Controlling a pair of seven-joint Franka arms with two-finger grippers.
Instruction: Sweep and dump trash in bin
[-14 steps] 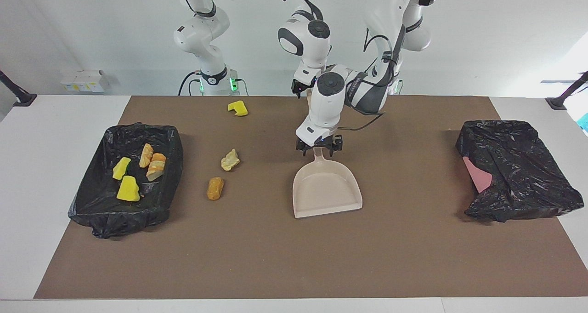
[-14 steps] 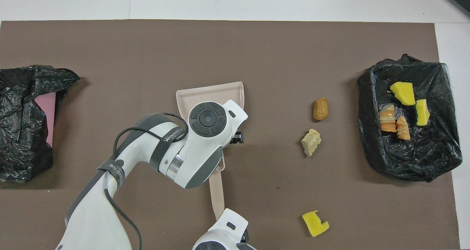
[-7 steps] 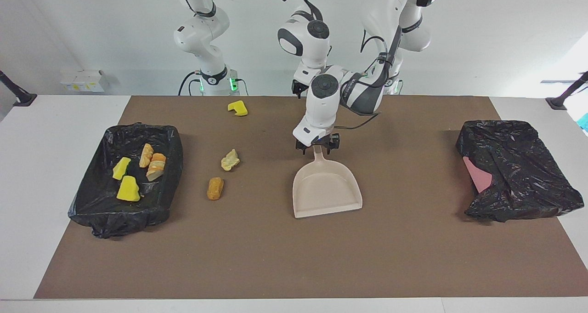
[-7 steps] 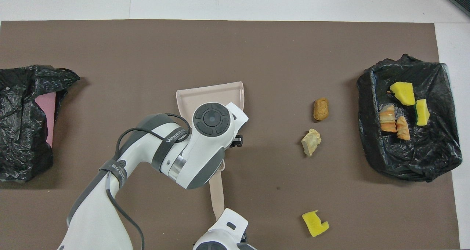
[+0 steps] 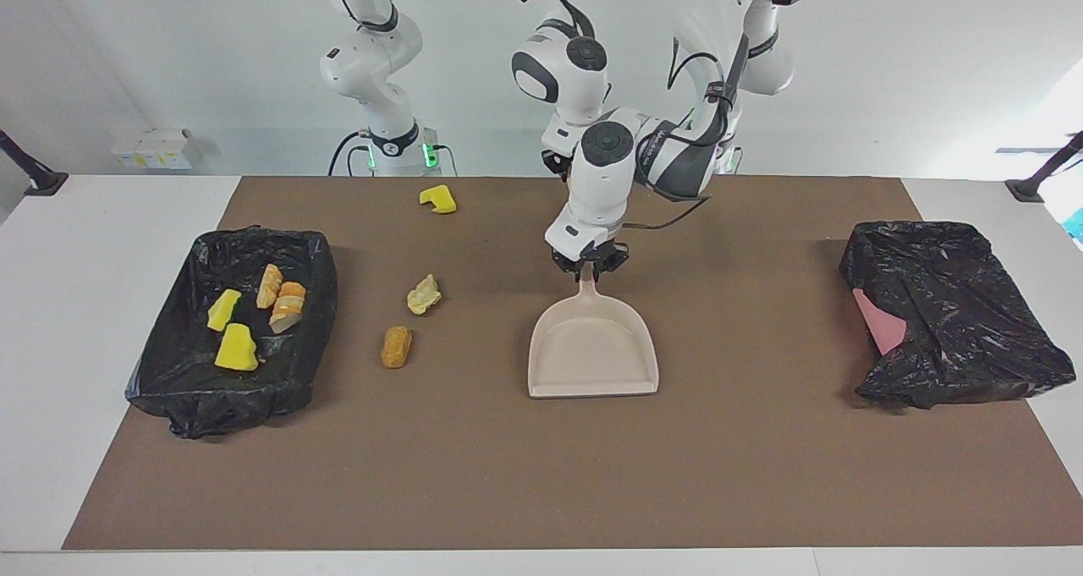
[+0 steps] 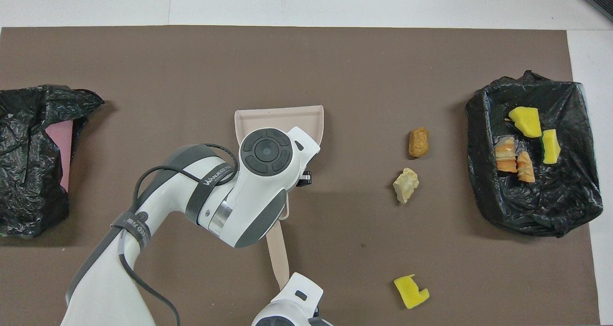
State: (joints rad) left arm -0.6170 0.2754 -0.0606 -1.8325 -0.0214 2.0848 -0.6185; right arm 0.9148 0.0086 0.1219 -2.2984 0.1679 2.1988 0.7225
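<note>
The dustpan [image 5: 592, 348] has swung square as my left gripper [image 5: 590, 265] clamps its handle; right gripper [image 5: 554, 163], fingertips together, grabs the brush's end; next, sweep loose trash [image 5: 396, 346] beside it.

7 trash scraps [image 5: 397, 347], 2 bins [image 5: 161, 364], 1 dustpan [image 5: 592, 348], 1 brush.

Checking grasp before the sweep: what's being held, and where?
Left gripper grips the dustpan by its handle close to the pan. Right gripper sits at the brush's end nearest the robots; any hold is hidden.
</note>
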